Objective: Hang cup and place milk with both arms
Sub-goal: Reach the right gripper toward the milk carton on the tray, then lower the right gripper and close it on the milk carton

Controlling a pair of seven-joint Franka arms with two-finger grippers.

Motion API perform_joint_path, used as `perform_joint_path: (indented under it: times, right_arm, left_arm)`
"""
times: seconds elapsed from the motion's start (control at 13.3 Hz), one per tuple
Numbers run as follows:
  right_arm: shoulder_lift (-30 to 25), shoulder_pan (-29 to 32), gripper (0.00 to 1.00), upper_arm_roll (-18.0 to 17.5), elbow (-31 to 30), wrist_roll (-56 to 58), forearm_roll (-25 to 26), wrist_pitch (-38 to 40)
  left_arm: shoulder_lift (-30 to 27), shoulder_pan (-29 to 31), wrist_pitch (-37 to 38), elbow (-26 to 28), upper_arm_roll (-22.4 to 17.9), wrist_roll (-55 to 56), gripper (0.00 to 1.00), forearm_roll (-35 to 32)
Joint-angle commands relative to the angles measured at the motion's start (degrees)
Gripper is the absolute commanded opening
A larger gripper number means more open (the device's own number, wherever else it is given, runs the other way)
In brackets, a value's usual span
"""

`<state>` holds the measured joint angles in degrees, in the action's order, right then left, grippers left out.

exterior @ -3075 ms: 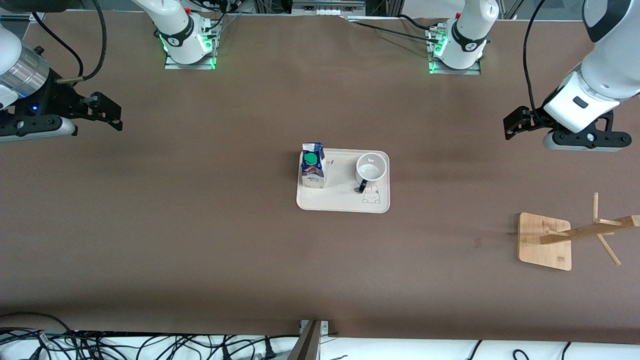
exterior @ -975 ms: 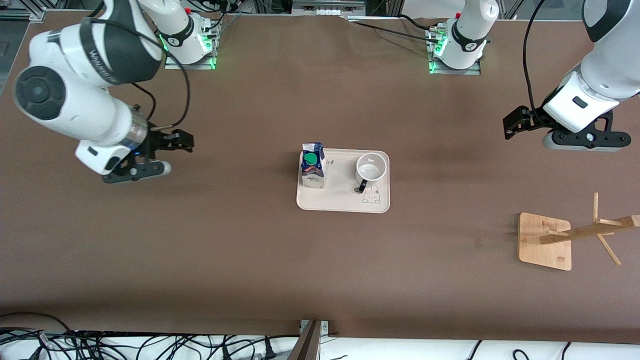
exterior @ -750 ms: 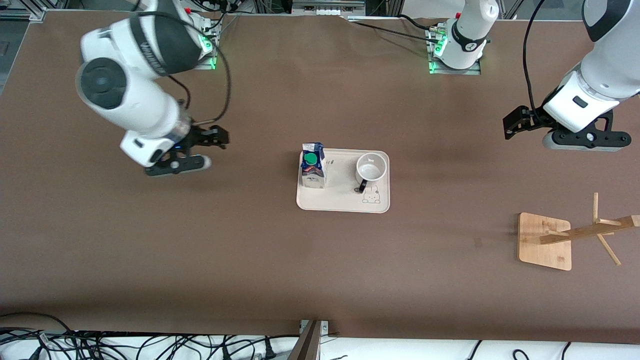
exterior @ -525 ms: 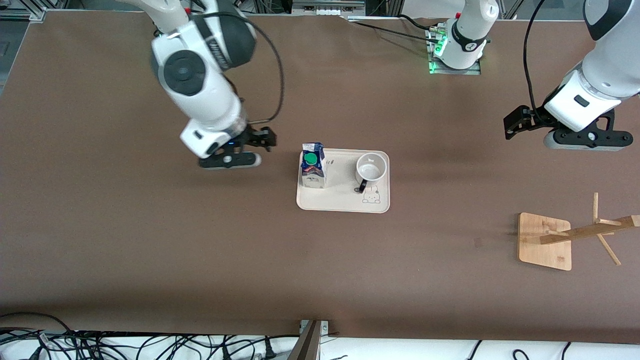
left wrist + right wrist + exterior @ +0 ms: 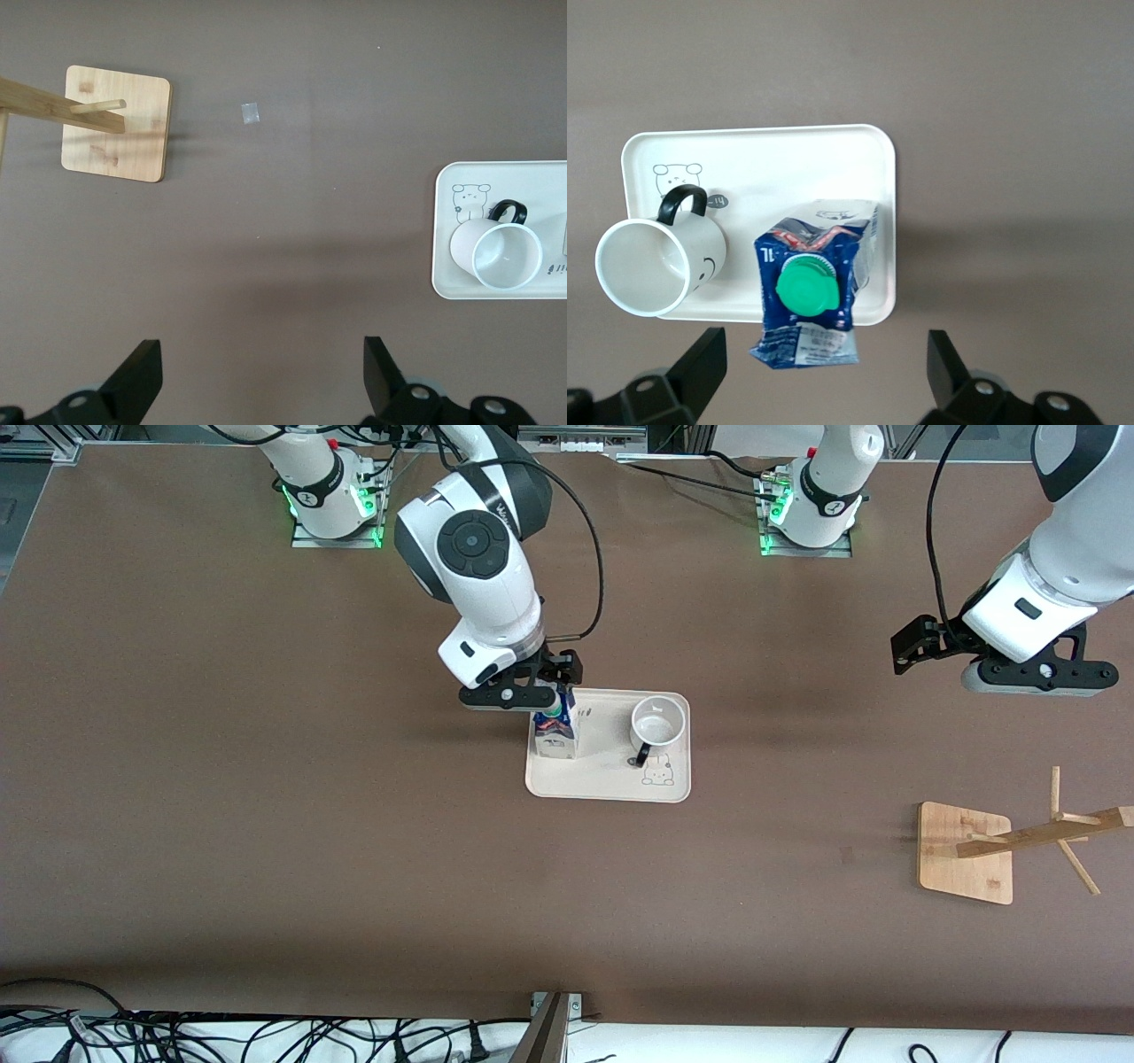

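Observation:
The milk [image 5: 555, 735] stands upright on a cream tray [image 5: 602, 784], at the tray's end toward the right arm. Its green cap shows in the right wrist view [image 5: 811, 292]. The cup [image 5: 658, 726] stands upright on the same tray beside it, black handle toward the front camera. The cup also shows in the right wrist view [image 5: 656, 266] and the left wrist view [image 5: 505, 257]. My right gripper [image 5: 556, 682] is open, over the carton's top, touching nothing; its jaws [image 5: 824, 372] stand wide. My left gripper [image 5: 908, 648] is open and empty [image 5: 261, 376], waiting above bare table toward the left arm's end.
A wooden cup rack on a square base [image 5: 964, 852] stands toward the left arm's end, nearer the front camera, its pegged post leaning outward; it shows in the left wrist view [image 5: 115, 133]. Cables run along the table's front edge.
My right arm has swung in from its own end of the table to above the milk carton, gripper staying open. The left arm has barely moved.

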<state>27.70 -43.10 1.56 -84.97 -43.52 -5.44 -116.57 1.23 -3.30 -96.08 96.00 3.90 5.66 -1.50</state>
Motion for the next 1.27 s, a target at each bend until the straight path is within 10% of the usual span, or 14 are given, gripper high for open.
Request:
perform_joint_path:
  times: [0.0, 0.82, 1.2]
  right_arm:
    - [2.18, -1.73, 1.00, 0.72, 1.56, -1.83, -0.37, -1.81]
    - [5.87, -4.10, 1.00, 0.99, 0.24, -1.74, 1.30, -5.42]
    - [6.14, -4.01, 0.65, 1.25, -0.11, -1.65, 1.39, -5.42]
  left_arm:
    - [0.97, -0.04, 1.42, -2.22, 0.15, 0.58, 1.00, 0.35]
    - [0.97, -0.04, 1.42, -2.22, 0.15, 0.50, 1.00, 0.35]
    - [0.97, -0.04, 1.42, -2.22, 0.15, 0.50, 1.00, 0.27]
